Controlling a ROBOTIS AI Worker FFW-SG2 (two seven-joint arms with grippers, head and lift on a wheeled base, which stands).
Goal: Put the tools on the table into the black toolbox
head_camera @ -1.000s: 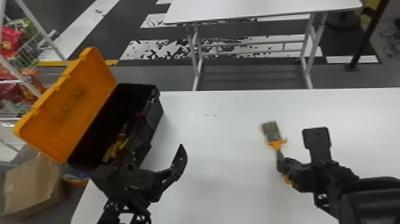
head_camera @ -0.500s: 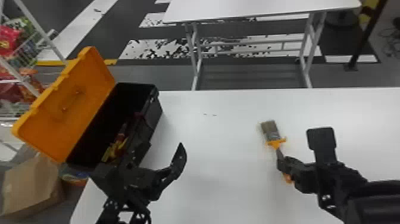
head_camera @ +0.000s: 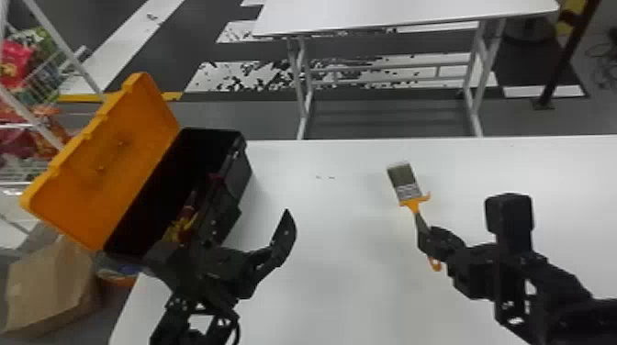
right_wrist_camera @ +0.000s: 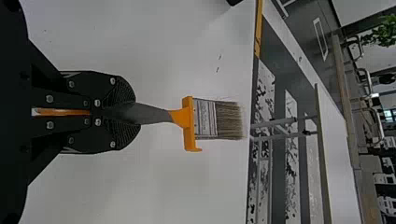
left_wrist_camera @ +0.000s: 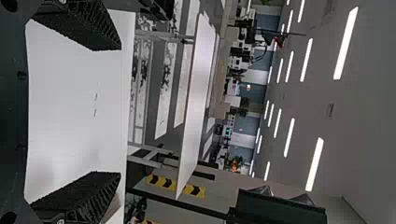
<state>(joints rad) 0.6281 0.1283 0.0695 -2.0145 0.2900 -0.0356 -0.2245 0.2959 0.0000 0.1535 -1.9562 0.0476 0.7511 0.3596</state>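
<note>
In the head view my right gripper (head_camera: 430, 243) is shut on the handle of a paintbrush (head_camera: 406, 183), bristles facing away over the right half of the table (head_camera: 349, 275). The right wrist view has the brush (right_wrist_camera: 205, 118) held between the closed fingers of the right gripper (right_wrist_camera: 122, 113). The black toolbox (head_camera: 236, 176) stands at the table's left with its orange lid (head_camera: 110, 160) raised; red and yellow tools (head_camera: 183, 222) lie inside. My left gripper (head_camera: 229, 238) is open in front of the toolbox, also in the left wrist view (left_wrist_camera: 74, 116), nothing between its fingers.
A second white table (head_camera: 404, 13) stands beyond the work table. At the left are a wire rack (head_camera: 46, 69) with colourful packets and a cardboard box (head_camera: 50, 284) below the table's edge. The raised lid leans outward on the toolbox's left side.
My right gripper has risen a little, and the brush it holds has turned a little. The left arm has moved slightly; the toolbox looks unchanged.
</note>
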